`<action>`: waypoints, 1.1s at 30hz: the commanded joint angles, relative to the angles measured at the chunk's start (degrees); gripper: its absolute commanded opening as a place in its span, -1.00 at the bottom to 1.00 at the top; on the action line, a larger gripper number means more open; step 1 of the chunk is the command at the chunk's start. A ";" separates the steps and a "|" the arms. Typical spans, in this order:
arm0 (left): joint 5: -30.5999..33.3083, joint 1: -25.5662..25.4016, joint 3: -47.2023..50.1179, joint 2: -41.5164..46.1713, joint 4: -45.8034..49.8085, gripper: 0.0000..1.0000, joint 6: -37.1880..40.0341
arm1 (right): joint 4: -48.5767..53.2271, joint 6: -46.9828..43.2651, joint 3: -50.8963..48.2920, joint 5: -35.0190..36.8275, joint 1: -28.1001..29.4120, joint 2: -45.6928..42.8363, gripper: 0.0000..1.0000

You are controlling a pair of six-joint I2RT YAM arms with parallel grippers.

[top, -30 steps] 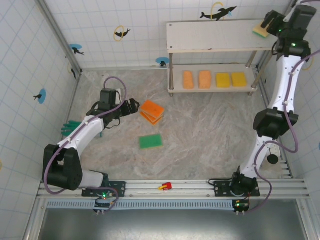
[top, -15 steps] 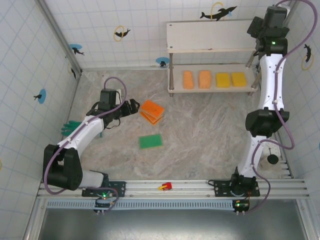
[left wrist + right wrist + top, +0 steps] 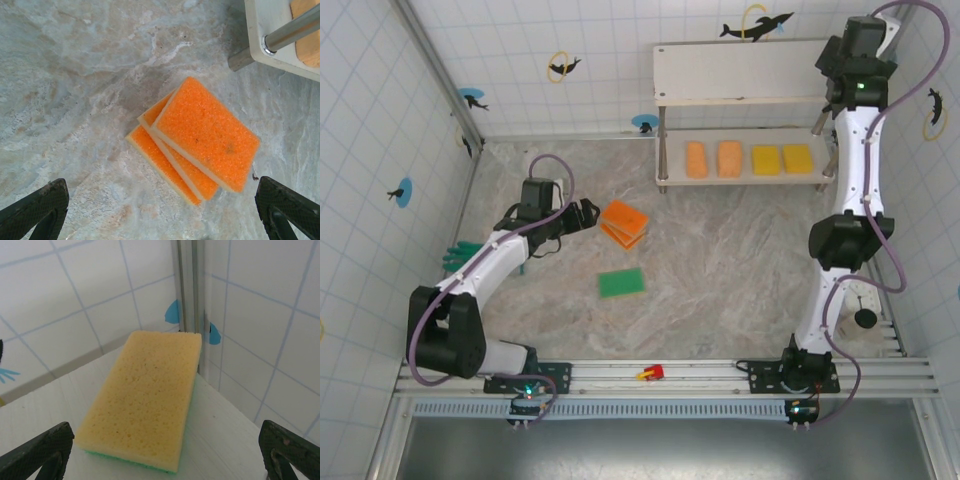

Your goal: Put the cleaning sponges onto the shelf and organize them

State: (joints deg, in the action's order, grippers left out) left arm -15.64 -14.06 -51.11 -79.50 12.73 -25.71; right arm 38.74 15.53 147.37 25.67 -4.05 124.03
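- Far left, against the wall, the green rubber glove (image 3: 455,255) lies out of play; it is no part of your job.
- Your left gripper (image 3: 160,212) hangs over the table (image 3: 740,270) with its fingers spread wide and nothing between them. It is squared up on the orange stack (image 3: 200,137), which reads as a line-up for the next pick.
- That stack looks like three orange sponges fanned over one another, coarse orange faces up and pale layers showing at the edges. It lies just near of the shelf's left leg.
- Nearer to you, the green sponge (image 3: 621,282) lies flat and alone, well apart from the shelf (image 3: 740,72).
- On the lower board there is a tidy row: an orange pair (image 3: 696,159) on the left and a yellow pair (image 3: 798,158) on the right, side by side with small gaps.
- Far right, on the top board, your right gripper (image 3: 162,452) stands wide open around the yellow-topped sponge (image 3: 142,395) without touching it.
- That sponge lies flat in the far right corner with its green layer underneath, a little askew to the board's edge. I judge it set down and let go.
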 commanded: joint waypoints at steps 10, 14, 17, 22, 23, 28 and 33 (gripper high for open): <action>-0.48 0.44 -0.84 -1.34 -0.50 0.95 0.94 | -1.57 -2.83 2.66 -0.02 0.44 2.01 0.80; -0.36 0.47 -0.57 -1.20 -0.51 0.95 0.84 | -0.98 -4.06 2.51 -0.26 0.38 2.16 0.73; -0.19 0.44 -0.52 -1.13 -0.57 0.95 0.84 | -0.45 -4.86 2.52 -0.45 0.35 2.15 0.69; -0.09 0.45 -0.31 -1.11 -0.56 0.95 0.86 | 1.03 -6.53 2.48 -1.43 0.36 2.01 0.61; -0.02 0.44 -0.22 -1.16 -0.60 0.95 0.85 | 1.48 -6.95 2.48 -1.56 0.36 1.93 0.59; 0.08 0.44 -0.01 -0.97 -0.61 0.95 0.88 | 3.56 -9.28 2.37 -1.28 0.19 1.67 0.53; 0.09 0.44 0.25 -0.96 -0.87 0.95 0.81 | 5.32 -10.58 2.39 -1.43 -0.38 1.22 0.48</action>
State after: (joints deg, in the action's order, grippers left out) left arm -15.66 -14.09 -51.11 -80.27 12.51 -25.52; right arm 42.39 6.74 147.37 24.16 -4.12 125.14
